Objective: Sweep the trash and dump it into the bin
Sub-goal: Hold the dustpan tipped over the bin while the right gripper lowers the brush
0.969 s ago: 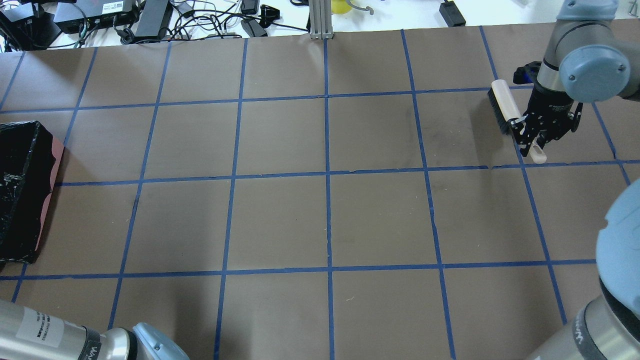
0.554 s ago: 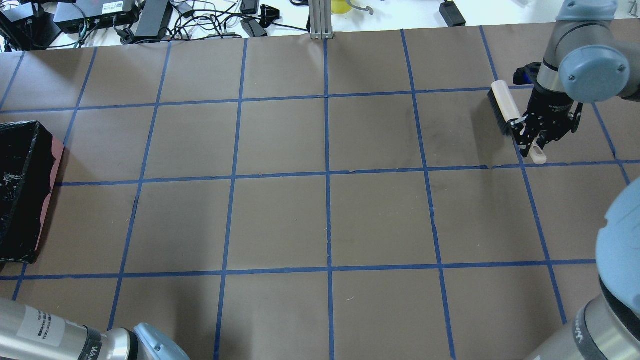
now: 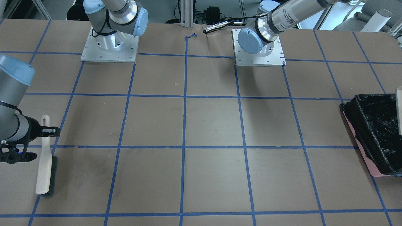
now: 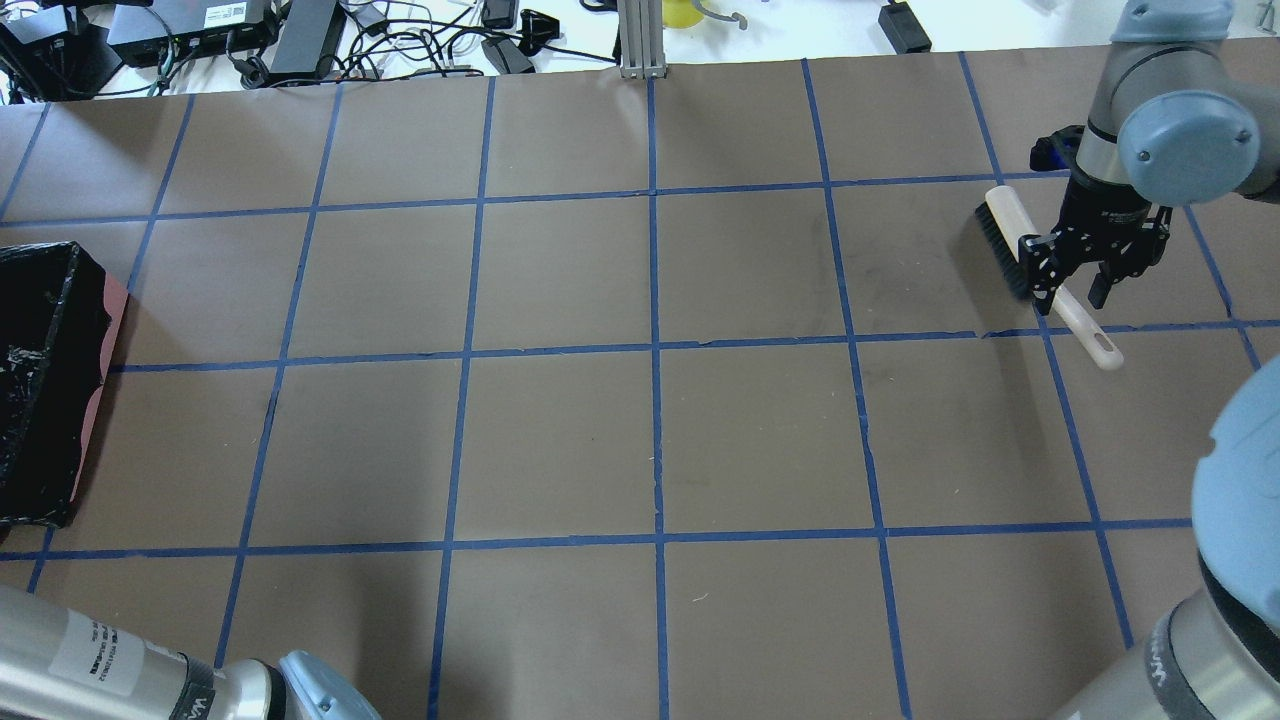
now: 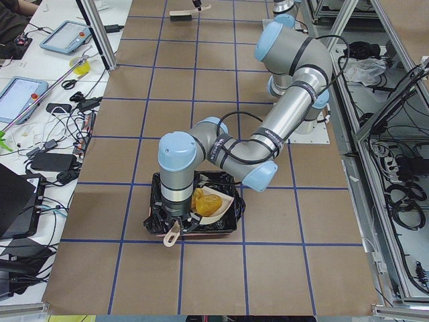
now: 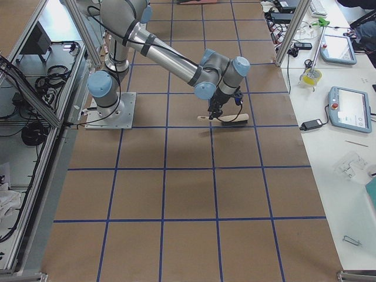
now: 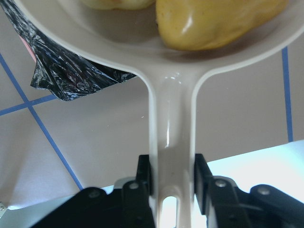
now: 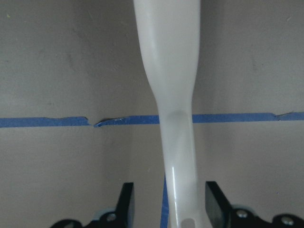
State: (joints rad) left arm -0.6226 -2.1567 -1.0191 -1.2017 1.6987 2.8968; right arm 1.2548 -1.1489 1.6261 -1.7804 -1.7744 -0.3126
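Observation:
My left gripper [image 7: 172, 175] is shut on the handle of the beige dustpan [image 7: 171, 109]. It holds the dustpan over the bin [image 5: 224, 225], a pink box lined with a black bag [image 7: 66, 71]. A glossy yellow-brown lump [image 7: 213, 23] and another yellow piece [image 7: 114, 4] lie in the pan, and they show as yellow shapes in the exterior left view [image 5: 204, 201]. The sponge wedge cannot be made out. My right gripper [image 4: 1072, 285] is open, its fingers [image 8: 126, 204] standing clear on both sides of the brush's white handle [image 8: 175, 142]. The brush [image 4: 1003, 235] lies flat on the table.
The bin [image 4: 40, 380] stands at the table's left edge and shows at the right in the front view [image 3: 377, 131]. The brush [image 3: 44, 166] lies near the table's far right corner. Cables and boxes [image 4: 250, 40] sit beyond the table's back edge. The table carries a blue tape grid [image 4: 655, 350].
My right gripper has opened and let go of the brush. The handle has dropped and now lies flat on the table, pointing further toward the robot. The left elbow shifted slightly.

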